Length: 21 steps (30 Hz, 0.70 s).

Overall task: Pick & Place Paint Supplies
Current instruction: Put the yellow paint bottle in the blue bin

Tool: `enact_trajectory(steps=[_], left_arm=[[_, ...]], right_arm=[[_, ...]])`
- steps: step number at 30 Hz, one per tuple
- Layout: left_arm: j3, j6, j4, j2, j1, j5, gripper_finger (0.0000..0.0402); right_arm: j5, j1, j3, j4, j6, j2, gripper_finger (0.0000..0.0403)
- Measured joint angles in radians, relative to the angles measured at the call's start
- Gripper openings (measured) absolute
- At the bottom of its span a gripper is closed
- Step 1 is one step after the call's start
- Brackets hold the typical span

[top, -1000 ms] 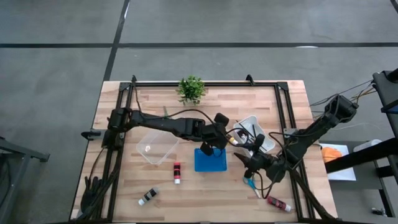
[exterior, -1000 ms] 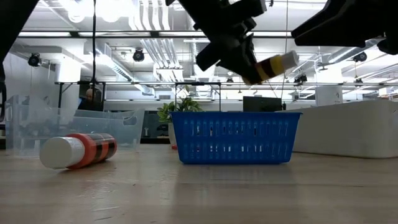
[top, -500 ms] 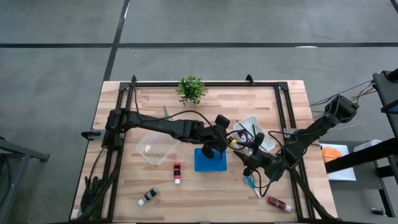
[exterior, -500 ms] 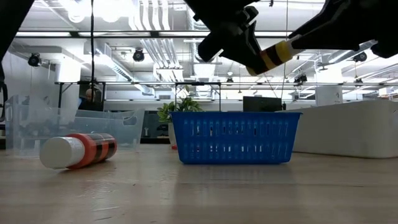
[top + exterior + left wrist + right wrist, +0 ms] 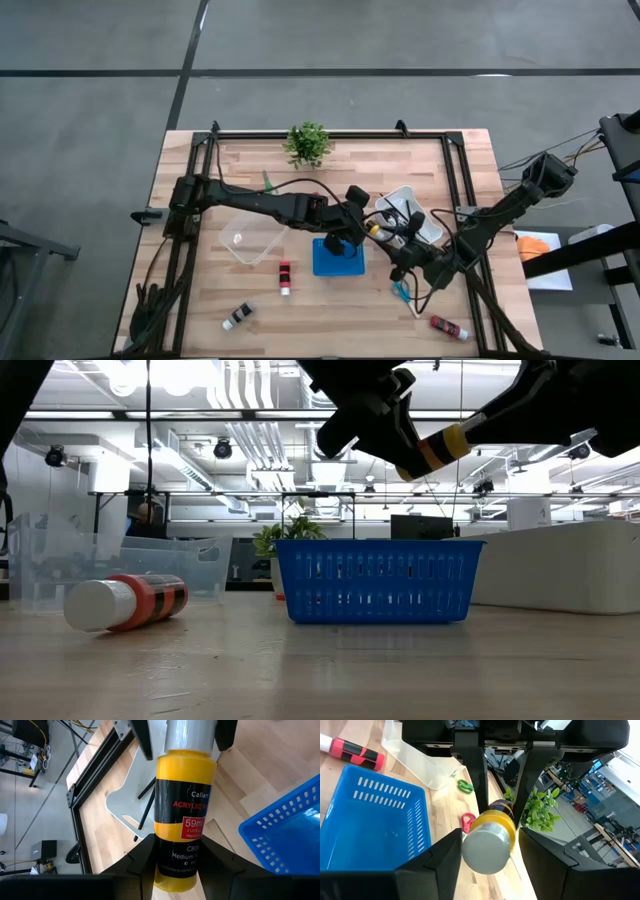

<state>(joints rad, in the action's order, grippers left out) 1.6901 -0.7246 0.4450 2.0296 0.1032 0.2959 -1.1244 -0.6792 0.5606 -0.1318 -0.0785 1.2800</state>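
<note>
Both arms meet over the middle of the bench [image 5: 200,300], just above the far right corner of the blue basket [image 5: 337,258]. A yellow paint bottle [image 5: 185,815] hangs in the air between them. The left tool [image 5: 176,851] is clamped on its dark lower body. The right tool [image 5: 492,837] straddles the silver cap end, its fingers to either side of the cap, but I cannot tell whether they are pressing on it or standing just clear.

This looks to me like a hand-over, and that is where it could go wrong. If the left tool lets go before the right one has a firm hold, the bottle falls; it sits over the basket's edge, so it might strike the rim and roll off across the wood. The cap is smooth and round, so a grip there may slip or let the bottle swing down. If both pull at once, the bottle could twist out. The two tools are also very close and could knock together.
</note>
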Motion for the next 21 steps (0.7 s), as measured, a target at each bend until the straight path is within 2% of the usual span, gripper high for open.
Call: enact_trajectory(steps=[3,7,14,16,18,21], left_arm=[[0.000,0.002,0.000,0.000,0.000,0.000,0.0127],[0.000,0.010,0.006,0.000,0.000,0.001,0.0127],[-0.001,0.021,0.006,0.000,0.000,0.005,0.0127],[-0.001,0.034,0.012,0.000,0.000,0.037,0.0130],[-0.001,0.037,0.033,-0.002,0.003,0.110,0.0143],[0.000,0.049,0.130,-0.017,0.005,0.227,0.0185]], right_arm=[[0.003,0.000,-0.001,0.002,0.004,0.000,0.0169],[0.018,0.000,-0.002,0.002,0.000,-0.001,0.0114],[0.020,0.000,-0.002,0.002,0.000,-0.002,0.0112],[0.022,0.000,-0.002,0.002,-0.003,-0.002,0.0112],[0.026,0.001,-0.002,0.001,-0.005,-0.001,0.0112],[0.025,0.002,-0.002,0.001,0.000,-0.001,0.0112]])
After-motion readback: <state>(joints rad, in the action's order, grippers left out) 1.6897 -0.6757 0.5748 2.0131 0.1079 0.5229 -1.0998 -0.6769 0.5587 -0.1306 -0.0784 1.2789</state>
